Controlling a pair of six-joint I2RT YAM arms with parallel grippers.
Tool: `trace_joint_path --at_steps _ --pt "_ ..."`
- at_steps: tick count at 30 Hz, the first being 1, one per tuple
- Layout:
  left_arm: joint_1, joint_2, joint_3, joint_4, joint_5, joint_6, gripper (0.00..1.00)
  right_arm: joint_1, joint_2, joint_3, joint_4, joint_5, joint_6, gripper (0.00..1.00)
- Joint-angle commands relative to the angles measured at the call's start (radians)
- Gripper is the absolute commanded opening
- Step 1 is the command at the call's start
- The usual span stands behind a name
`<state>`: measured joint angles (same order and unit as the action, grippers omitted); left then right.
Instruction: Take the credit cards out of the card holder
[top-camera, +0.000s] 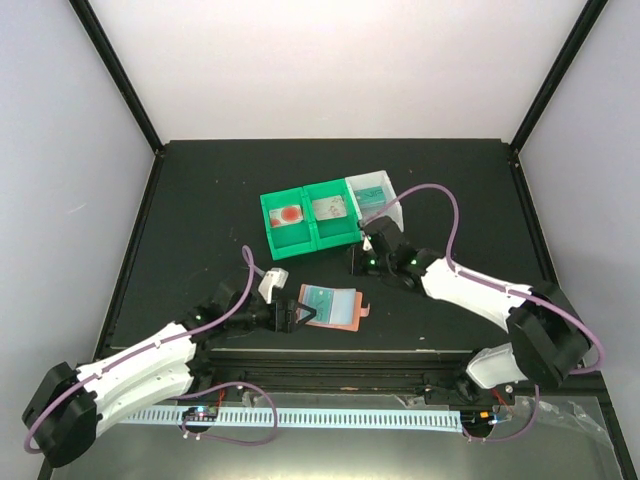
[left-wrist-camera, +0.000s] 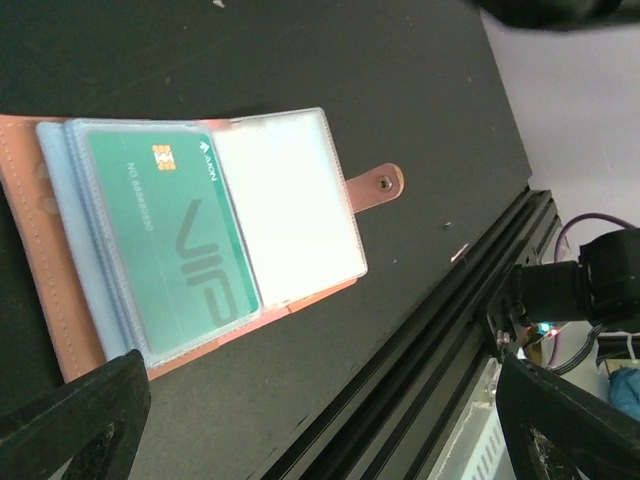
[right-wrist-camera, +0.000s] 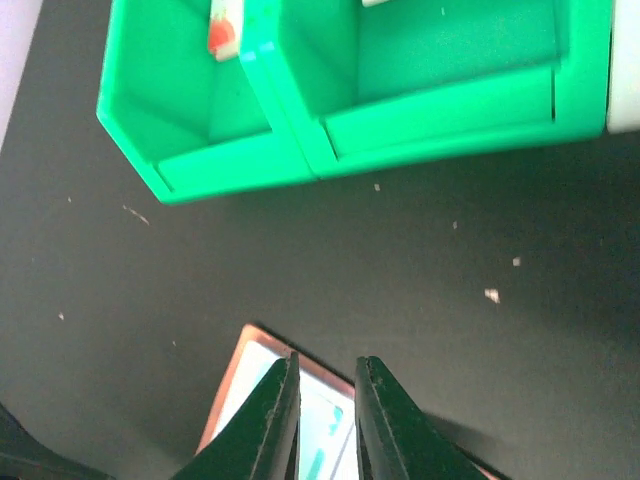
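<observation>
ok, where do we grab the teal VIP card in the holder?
Teal card lies flat inside a clear sleeve of the open card holder, so probably pinch its chip-end short edge, coming in low from that end. Which sleeve side opens isn't clear.

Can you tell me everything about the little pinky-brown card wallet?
The salmon-brown leather card holder lies open and flat on the black table, near its front edge. Inside are pale blue see-through plastic sleeves. One holds a green VIP card with a gold chip, and the sleeve beside it looks empty. A small snap tab sticks out from one side. The left gripper has its open fingers right at the holder's edge; whether they touch is unclear.
</observation>
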<state>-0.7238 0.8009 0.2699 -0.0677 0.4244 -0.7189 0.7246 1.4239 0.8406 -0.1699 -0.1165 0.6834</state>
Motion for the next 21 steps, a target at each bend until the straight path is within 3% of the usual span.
trace_joint_path --at_steps 1,11,21 --pt "0.009 0.015 -0.013 0.117 0.037 -0.031 0.96 0.014 -0.031 -0.087 0.071 -0.022 0.046 0.16" --pt "0.049 0.133 -0.043 0.247 0.047 -0.035 0.96 0.107 0.053 -0.159 0.213 -0.081 0.140 0.18" --pt "0.070 0.233 -0.049 0.295 0.076 -0.016 0.96 0.149 0.139 -0.180 0.239 -0.021 0.163 0.18"
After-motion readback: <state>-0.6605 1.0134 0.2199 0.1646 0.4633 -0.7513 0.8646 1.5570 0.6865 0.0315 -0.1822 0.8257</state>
